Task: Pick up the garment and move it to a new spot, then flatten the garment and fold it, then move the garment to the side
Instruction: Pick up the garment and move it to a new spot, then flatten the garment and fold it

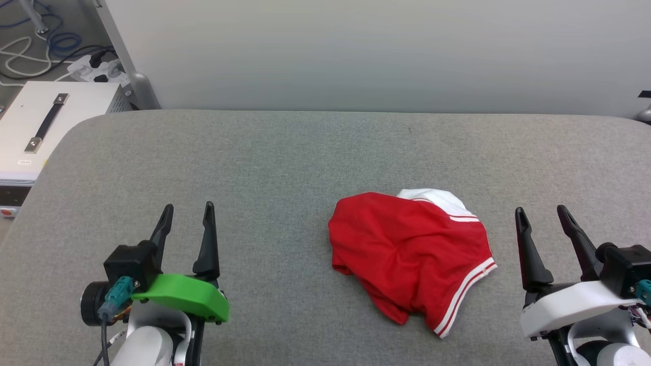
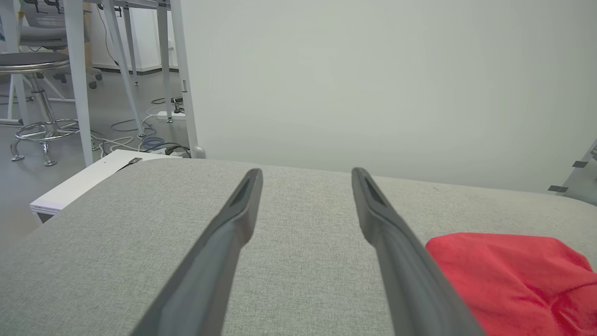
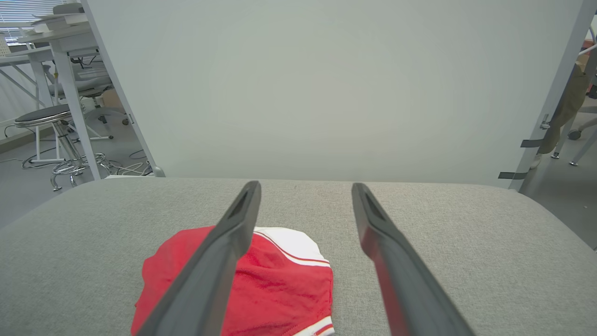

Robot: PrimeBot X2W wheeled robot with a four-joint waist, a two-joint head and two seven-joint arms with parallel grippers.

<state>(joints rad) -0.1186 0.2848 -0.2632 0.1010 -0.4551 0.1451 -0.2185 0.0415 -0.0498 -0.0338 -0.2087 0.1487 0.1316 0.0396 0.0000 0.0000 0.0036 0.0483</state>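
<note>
Your left gripper (image 1: 188, 207) has its two dark fingers spread apart with nothing between them. It hovers over bare grey cloth at the near left of the padded table (image 1: 264, 152). Your right gripper (image 1: 540, 210) is the same at the near right, fingers parted and empty. Neither one touches the garment.

Between the two, nearer your right gripper, you have the red jersey T-shirt (image 1: 407, 249) lying in a crumpled heap on the table. Its plain red side faces up, a white sleeve shows at its far edge, and white-striped trim runs along its near right edge. In the left wrist view the red cloth sits low on the right, past that gripper's right-hand finger. In the right wrist view it sits low on the left, partly behind the left-hand finger.

Beyond the table's far edge you see a pale wall panel (image 1: 356, 51). Off the table's far left corner stand a white case with a dark strap handle (image 1: 30, 117), a power strip (image 1: 96, 68) and loose cables on the floor.
</note>
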